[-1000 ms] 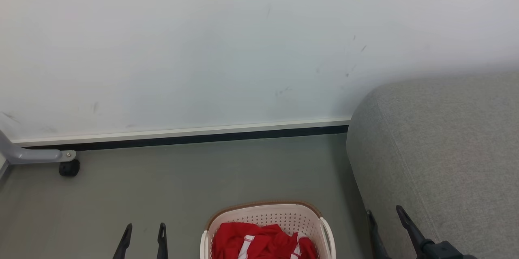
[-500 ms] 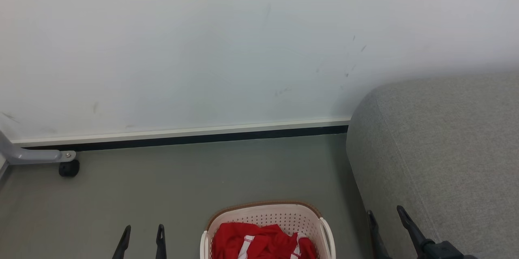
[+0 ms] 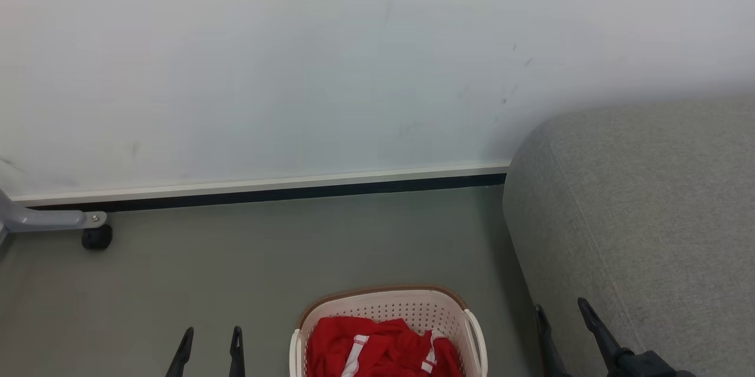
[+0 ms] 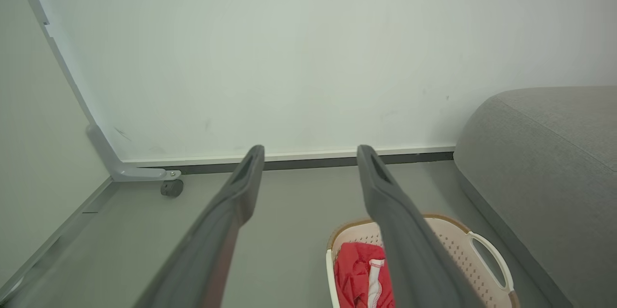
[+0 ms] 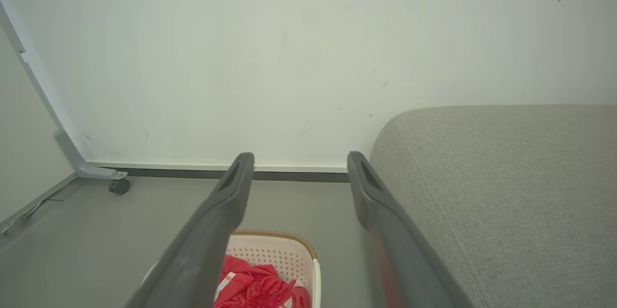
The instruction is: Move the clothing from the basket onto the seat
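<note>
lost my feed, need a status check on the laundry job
Left end effector open, empty. Right end effector open, empty. Clothing in basket, beside seat. No obstruction seen.

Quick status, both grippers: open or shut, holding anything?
Left gripper: open, holding nothing.
Right gripper: open, holding nothing.

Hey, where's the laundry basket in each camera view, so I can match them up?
Head view: basket at bottom centre, cut by the lower edge.
Left wrist view: lower right, partly behind the left claw.
Right wrist view: bottom, left of centre, partly behind the right claw.
Shared landmark: the black caster by the wall, left of the basket in all three.
</note>
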